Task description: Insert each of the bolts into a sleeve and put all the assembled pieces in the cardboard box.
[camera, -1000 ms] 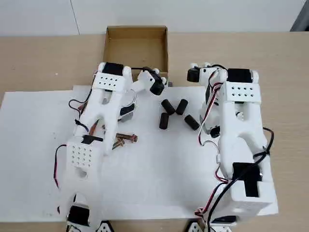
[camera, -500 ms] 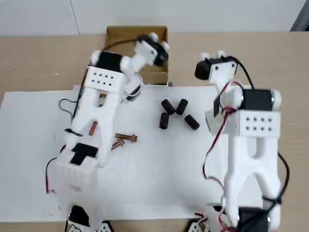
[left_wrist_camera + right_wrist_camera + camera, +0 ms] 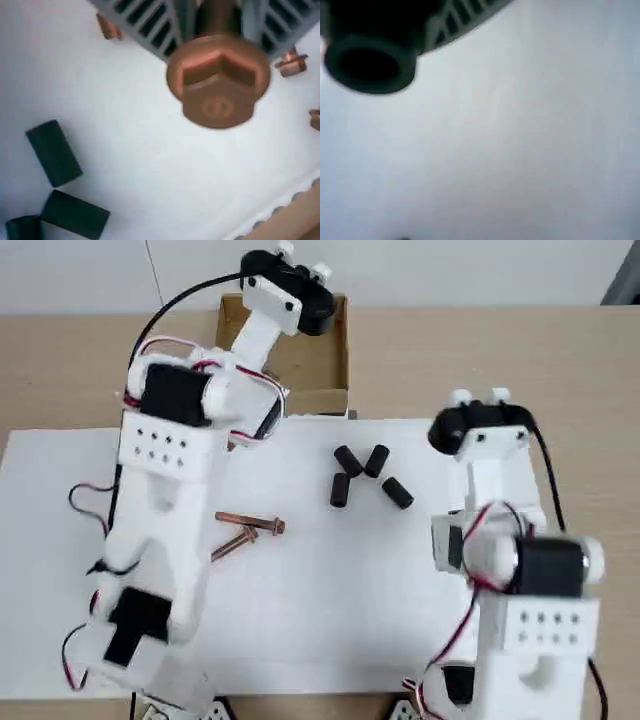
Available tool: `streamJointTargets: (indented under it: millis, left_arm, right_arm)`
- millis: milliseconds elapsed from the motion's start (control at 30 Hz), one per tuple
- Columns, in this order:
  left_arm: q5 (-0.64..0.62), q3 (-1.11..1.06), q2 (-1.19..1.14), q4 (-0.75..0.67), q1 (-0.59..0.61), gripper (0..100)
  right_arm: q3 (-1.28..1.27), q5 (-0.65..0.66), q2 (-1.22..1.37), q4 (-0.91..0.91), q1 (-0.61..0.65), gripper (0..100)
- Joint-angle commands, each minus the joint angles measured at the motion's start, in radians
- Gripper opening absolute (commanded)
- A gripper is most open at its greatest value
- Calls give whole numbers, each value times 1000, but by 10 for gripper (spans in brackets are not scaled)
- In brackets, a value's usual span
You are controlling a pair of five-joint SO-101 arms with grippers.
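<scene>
Left jaws clamped on a bolt [image 3: 218, 82], hex head end-on to the wrist camera, shank running back between the jaws, tip hidden. Right jaws clamped on a sleeve [image 3: 370, 67], open bore end-on to its own camera. In the high view, left arm [image 3: 165, 440] raised, wrist over the far side of the box [image 3: 315, 365]; right arm [image 3: 535, 630] with wrist above the right edge of the sheet [image 3: 330, 620]. Held bolt and held sleeve thus well apart, sleeve off to the right of the bolt and nearer the arm bases. Coming move, by judgement: mating of the two in mid-air, turning on bolt axis and bore axis brought into one line, shank tip toward the open end; neither axis readable from above. Four loose sleeves [image 3: 347, 458] clustered on the sheet between the arms. Two loose bolts [image 3: 250, 523] just beside the left arm, long axes roughly across the desk [image 3: 590, 370]. Task judged early, most parts loose on the sheet.
</scene>
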State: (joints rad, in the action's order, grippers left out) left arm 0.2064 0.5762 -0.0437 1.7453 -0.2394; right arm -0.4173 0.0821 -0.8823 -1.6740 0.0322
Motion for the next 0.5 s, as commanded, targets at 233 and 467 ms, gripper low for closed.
streamJointTargets:
  millis: [233, 467]
  left_arm:
    - [-212, -504, 494, -150, -40, 5]
    - [-348, -857, 741, -331, -38, 5]
  right_arm:
    - [-227, -106, -271, 257, 150, 3]
    - [-356, -106, -291, 466, 234, 3]
